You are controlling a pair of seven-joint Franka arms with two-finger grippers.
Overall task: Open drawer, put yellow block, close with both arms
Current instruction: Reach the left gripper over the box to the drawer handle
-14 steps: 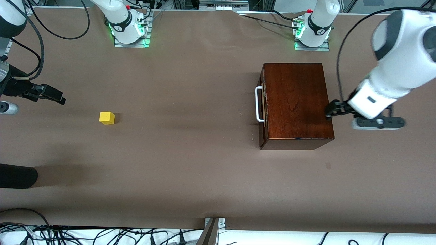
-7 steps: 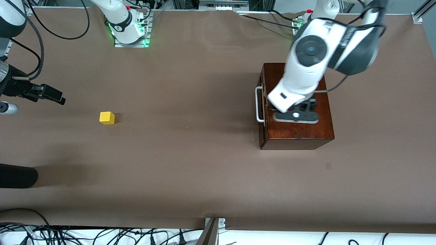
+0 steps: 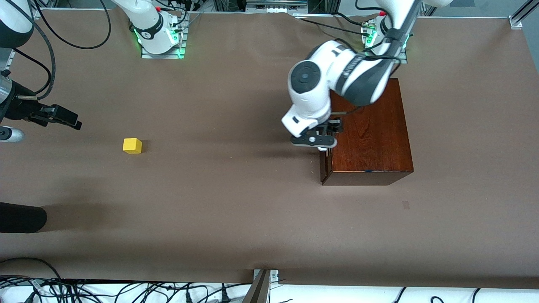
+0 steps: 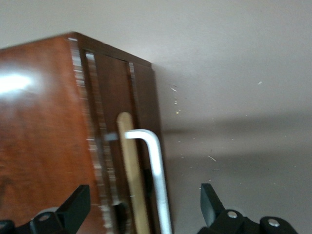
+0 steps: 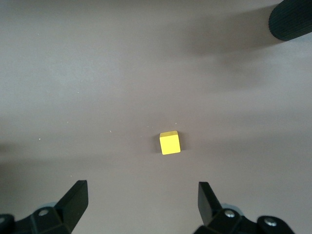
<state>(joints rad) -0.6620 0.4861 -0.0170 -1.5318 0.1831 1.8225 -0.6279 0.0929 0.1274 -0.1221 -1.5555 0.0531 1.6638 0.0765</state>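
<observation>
The dark mahogany box (image 3: 370, 134) stands at the left arm's end of the table. Its drawer front (image 4: 114, 122) looks shut. The white loop handle (image 4: 158, 175) is mostly hidden under my hand in the front view. My left gripper (image 3: 324, 136) hangs over the drawer front, open, and in the left wrist view (image 4: 144, 207) the handle lies between its fingers without touching them. The yellow block (image 3: 132, 146) sits on the table toward the right arm's end. My right gripper (image 3: 63, 118) waits open above the table beside it, and the block (image 5: 169, 143) shows ahead of the gripper (image 5: 141, 202).
Brown paper covers the table (image 3: 236, 202). A black rounded object (image 3: 21, 216) lies at the right arm's end, nearer the front camera than the block, and also shows in the right wrist view (image 5: 292, 19). Cables run along the table's edges.
My left arm has swung from beside the box's end, across its top, to over the drawer front and handle. The right arm and the block have not moved.
</observation>
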